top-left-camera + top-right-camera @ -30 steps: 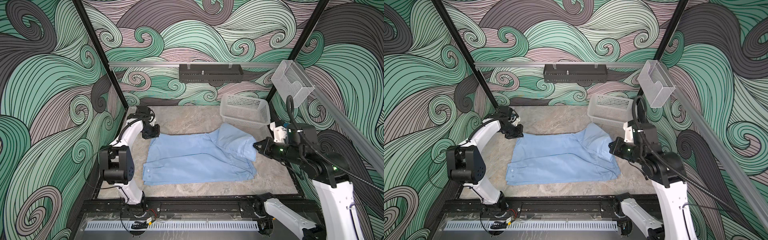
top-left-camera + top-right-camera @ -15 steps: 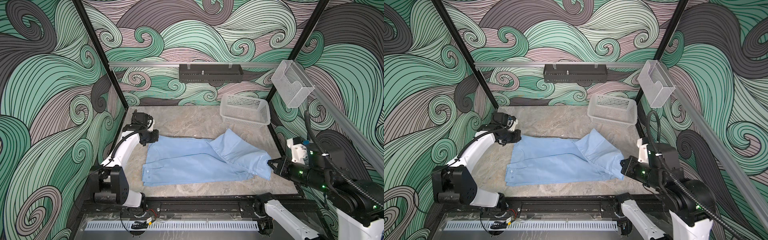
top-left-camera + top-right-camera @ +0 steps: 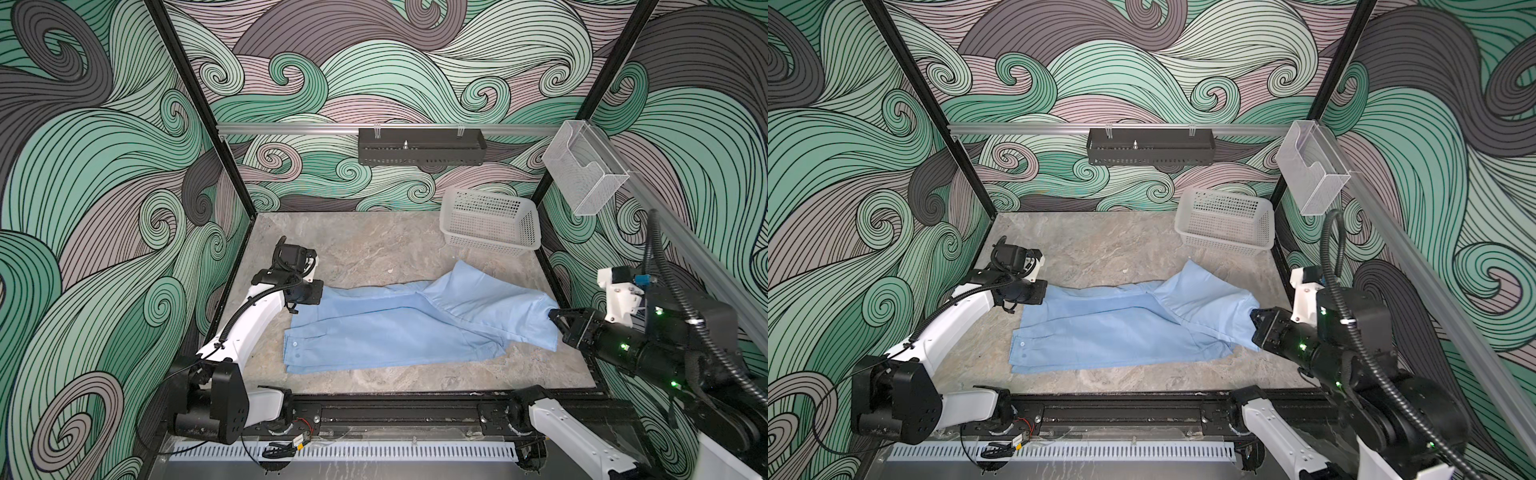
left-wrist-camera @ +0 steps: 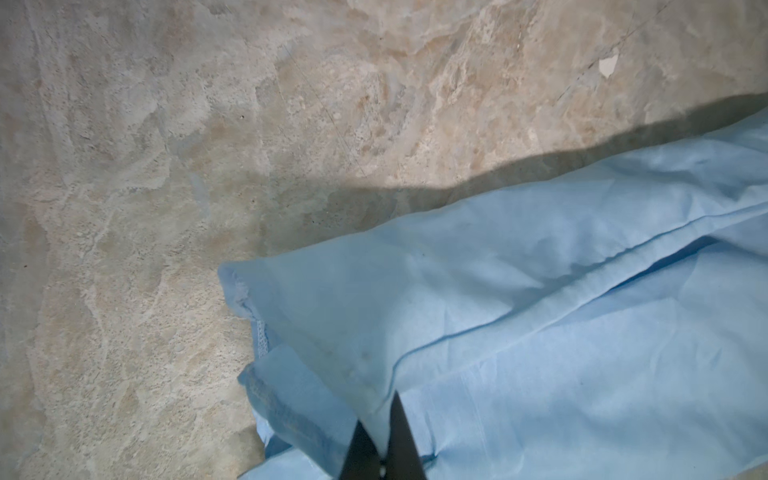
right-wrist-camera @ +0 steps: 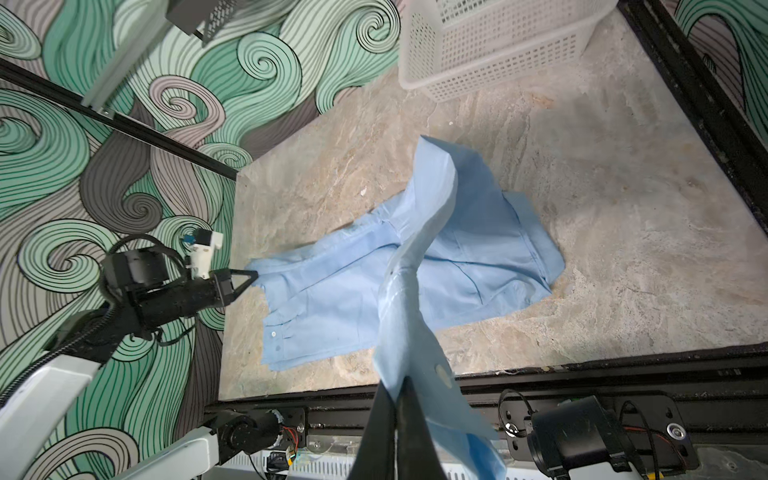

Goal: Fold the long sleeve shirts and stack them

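Shirt (image 3: 395, 328) lies across the middle of the table (image 3: 374, 245), near the basket (image 3: 490, 224) but not touching it. I have it held at both ends. My left gripper (image 4: 380, 457) is pinched tight on a corner at one end. My right gripper (image 5: 392, 399) is pinched tight on the sleeve (image 5: 405, 270) at the other end, and that sleeve hangs up off the table.

I think I am at the step of folding the shirt. The near side is already folded in, and nothing is stacked.

Next I would lay the sleeve down over the body. That needs a soft, slow pull, with both grips kept tight. The cloth is thin, so it could slip out or bunch up.

The shirt is light blue. Most of it lies flat, with long creases running from end to end. Small pale buttons (image 3: 295, 344) show along the near left edge. The right end is bunched and doubled over.
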